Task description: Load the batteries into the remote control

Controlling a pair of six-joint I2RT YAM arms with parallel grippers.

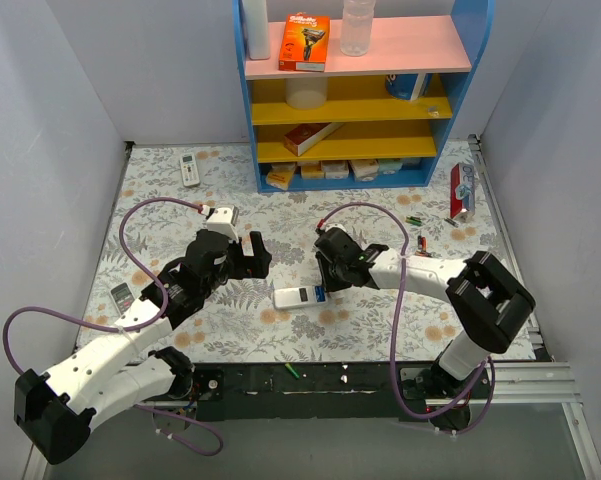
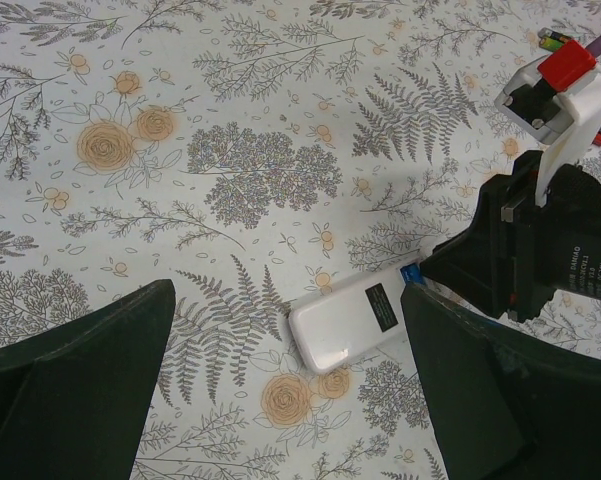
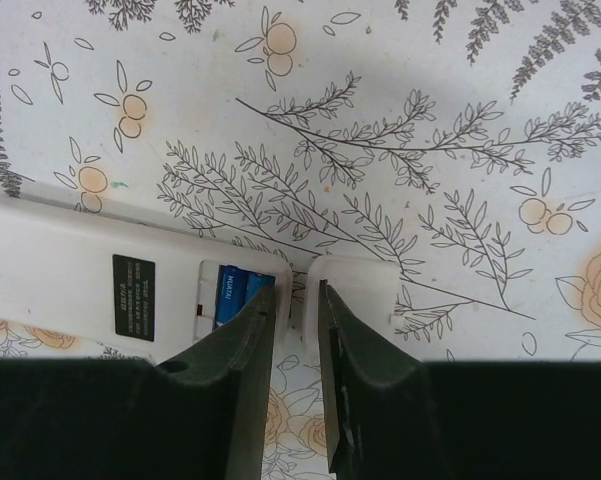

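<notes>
Batteries (image 3: 235, 293) sat in remote control (image 3: 70, 285); right claw (image 3: 297, 300) was part open at white cover's edge; left claw (image 2: 288, 305) gaped wide.

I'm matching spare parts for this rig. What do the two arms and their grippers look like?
The left arm and right arm have white shells and black joints. The left gripper and right gripper are black, with broad tapering fingers. A purple cable loops along each arm.

White left arm (image 1: 115, 355) and right arm (image 1: 425, 272), black left hand (image 1: 257, 254) and right hand (image 1: 325, 283), looping purple cables (image 1: 170, 200)
</notes>
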